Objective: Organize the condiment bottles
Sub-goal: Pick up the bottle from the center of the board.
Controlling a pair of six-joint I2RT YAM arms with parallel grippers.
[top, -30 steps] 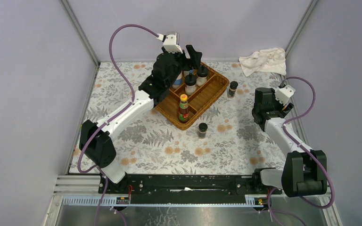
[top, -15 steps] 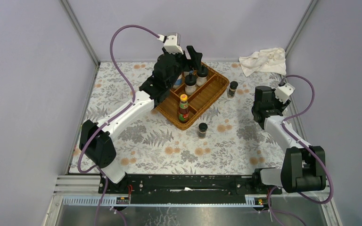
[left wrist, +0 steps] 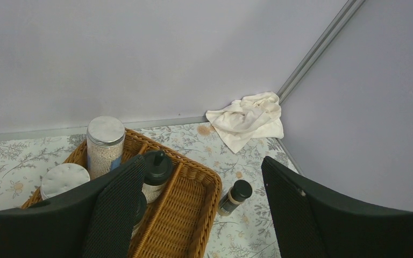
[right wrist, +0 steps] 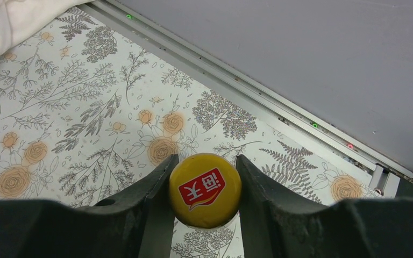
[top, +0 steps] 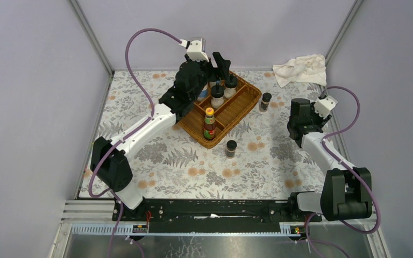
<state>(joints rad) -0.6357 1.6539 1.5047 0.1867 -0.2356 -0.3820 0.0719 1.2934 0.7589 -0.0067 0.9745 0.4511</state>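
Firmly set, the right fingers (right wrist: pixel 151 207) are clamped on the yellow cap of a sauce bottle (right wrist: pixel 205 189), one on each side, red logo facing up. The bottle's body is hidden beneath the cap, so I cannot tell whether it stands on the surface (right wrist: pixel 86 123) or hangs clear of it. It is near the right edge, close to the metal rail (right wrist: pixel 236 86). The left fingers (left wrist: pixel 115 215) are spread wide apart, nothing between them, held above the far end of the wicker tray (left wrist: pixel 207 185). In that tray: a silver-lidded shaker (left wrist: pixel 105 144) of white grains with a blue label, a white-lidded shaker (left wrist: pixel 64 180) just beside it, and a black-capped bottle (left wrist: pixel 156 169) in the next compartment. The top view adds a second sauce bottle (top: pixel 209 123), yellow cap, red label, upright in the tray's near compartment. Outside the tray, a dark spice jar (top: pixel 230 148) stands on the surface by its near corner, another spice jar (top: pixel 265 101) off its right side. A white cloth (top: pixel 300 69) lies crumpled in the far right corner.
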